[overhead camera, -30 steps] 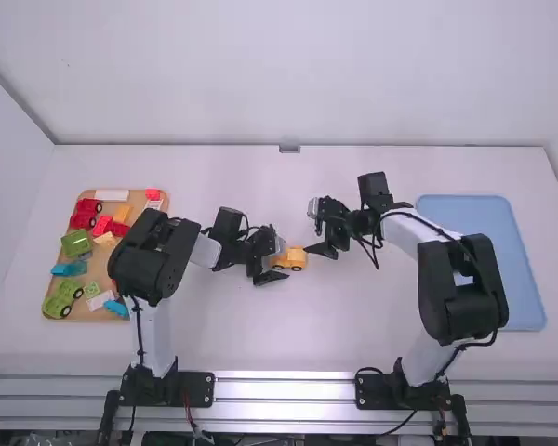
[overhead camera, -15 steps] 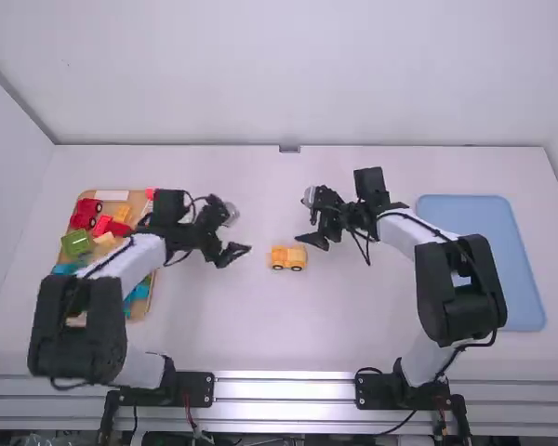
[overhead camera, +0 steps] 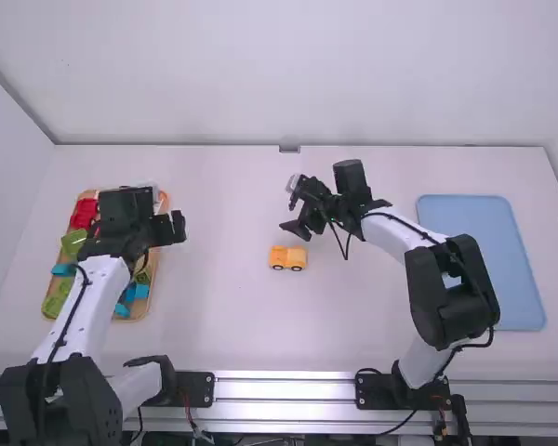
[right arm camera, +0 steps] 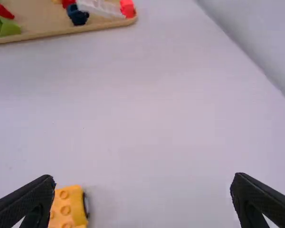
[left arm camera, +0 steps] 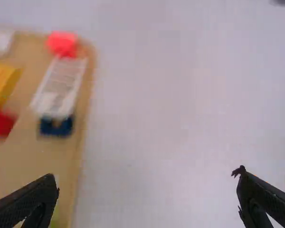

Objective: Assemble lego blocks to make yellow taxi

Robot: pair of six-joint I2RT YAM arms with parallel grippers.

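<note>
The yellow car piece (overhead camera: 287,257) rests on the table near the middle, its dark wheels on the side toward the camera; its studded top (right arm camera: 65,207) shows in the right wrist view. My right gripper (overhead camera: 295,229) is just beyond the car, apart from it. The right gripper (right arm camera: 142,198) is open and holds nothing. At the block tray's right edge hangs my left gripper (overhead camera: 179,227). In its own wrist view the left gripper (left arm camera: 147,194) has its fingers wide apart with nothing between them. A yellow block (left arm camera: 3,84) lies in the tray.
The wooden tray (left arm camera: 79,156) at the left holds red, green, blue and white blocks, partly covered by the left arm. A blue tray (overhead camera: 484,260) lies at the right. A wall (overhead camera: 288,74) rises behind the table.
My left gripper has swung left to the wooden tray. The right gripper has shifted slightly left and away from the camera. The car has stayed in place.
</note>
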